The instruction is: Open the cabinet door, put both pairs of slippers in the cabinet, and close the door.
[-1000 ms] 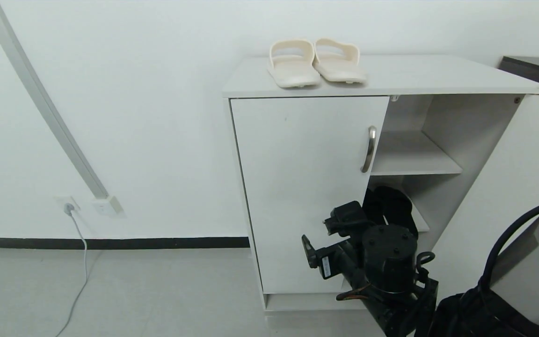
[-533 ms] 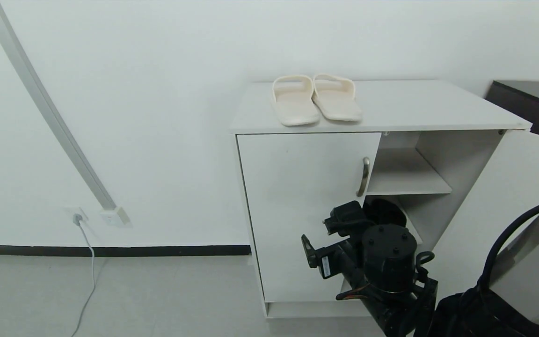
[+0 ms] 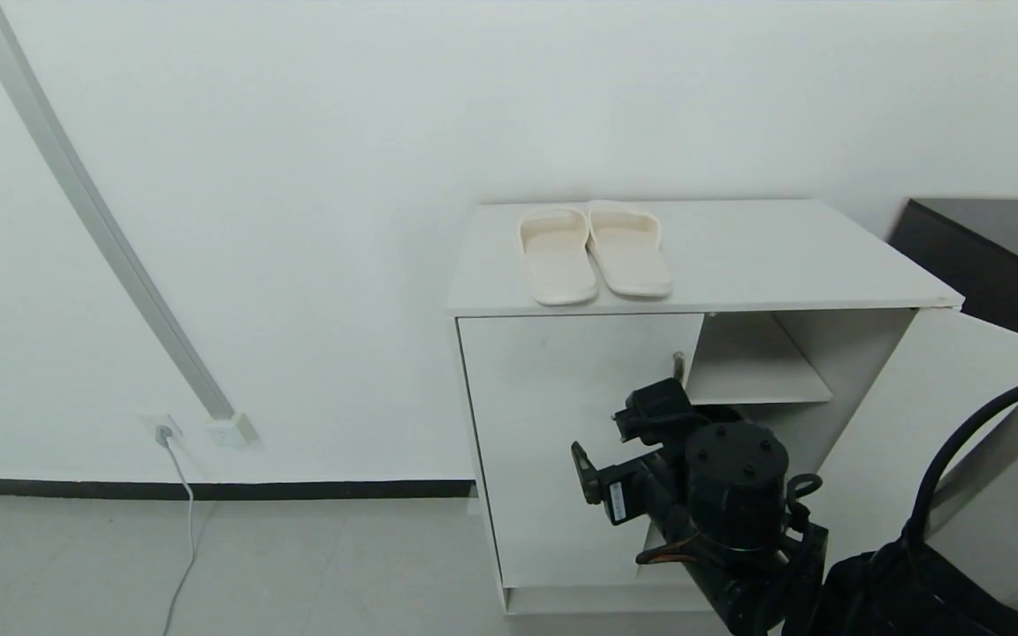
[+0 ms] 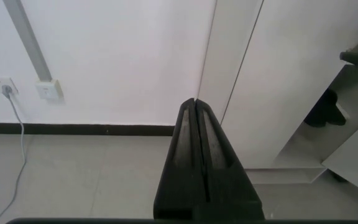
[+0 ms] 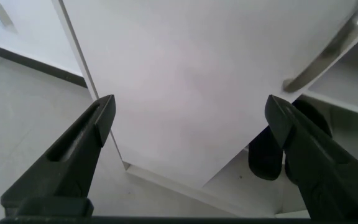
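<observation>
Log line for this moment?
right door open; black slippers inside; cream slippers on cabinet top; left end effector shut; right end effector open

I get bright, even, diffuse light across the white wall [image 3: 297,177]. Shadows stay soft, and the cabinet [image 3: 739,256] interior is dimmer. The conduit [image 3: 94,212] bows near my head view's edge.

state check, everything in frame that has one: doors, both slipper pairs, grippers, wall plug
left door: closed
right door: swung open
beige slippers: side by side on top of the cabinet, not yet stowed
black slippers: inside the cabinet, on a lower shelf
left gripper: shut, holding nothing
right gripper: open, facing the left door
plug: plugged in
</observation>
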Available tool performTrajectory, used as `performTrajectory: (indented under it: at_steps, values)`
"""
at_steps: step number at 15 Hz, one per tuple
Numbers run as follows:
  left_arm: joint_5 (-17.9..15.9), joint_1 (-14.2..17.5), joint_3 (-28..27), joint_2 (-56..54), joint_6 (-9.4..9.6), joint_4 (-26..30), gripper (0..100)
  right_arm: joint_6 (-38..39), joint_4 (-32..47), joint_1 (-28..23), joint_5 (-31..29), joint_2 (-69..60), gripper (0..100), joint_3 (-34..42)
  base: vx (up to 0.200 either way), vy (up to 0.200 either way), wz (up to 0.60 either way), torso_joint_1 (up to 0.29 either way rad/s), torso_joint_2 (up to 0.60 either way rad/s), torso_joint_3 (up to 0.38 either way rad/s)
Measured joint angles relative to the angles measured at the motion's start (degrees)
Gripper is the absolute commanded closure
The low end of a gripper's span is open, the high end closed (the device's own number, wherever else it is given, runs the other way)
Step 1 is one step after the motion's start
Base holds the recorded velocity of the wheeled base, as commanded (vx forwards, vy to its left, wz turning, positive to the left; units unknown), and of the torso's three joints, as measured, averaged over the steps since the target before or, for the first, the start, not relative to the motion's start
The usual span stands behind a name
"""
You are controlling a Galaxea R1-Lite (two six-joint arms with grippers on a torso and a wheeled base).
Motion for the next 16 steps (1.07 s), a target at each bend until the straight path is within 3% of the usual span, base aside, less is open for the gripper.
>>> performTrajectory:
  at_steps: [10, 16]
  values:
    - [0.0, 0.0, 0.0, 0.0, 0.0, 0.0, 100, 0.3, -0.1, -0.4, 0.0, -0.1, 0, 0.3, 0.0, 0.0, 0.0, 0.246, -0.56, -0.324]
    - [0.0, 0.0, 0.0, 0.0, 0.0, 0.0, 100, 0.1, -0.1, -0.2, 0.4, -0.1, 0, 0.2, 0.0, 0.0, 0.0, 0.185, -0.4, -0.22]
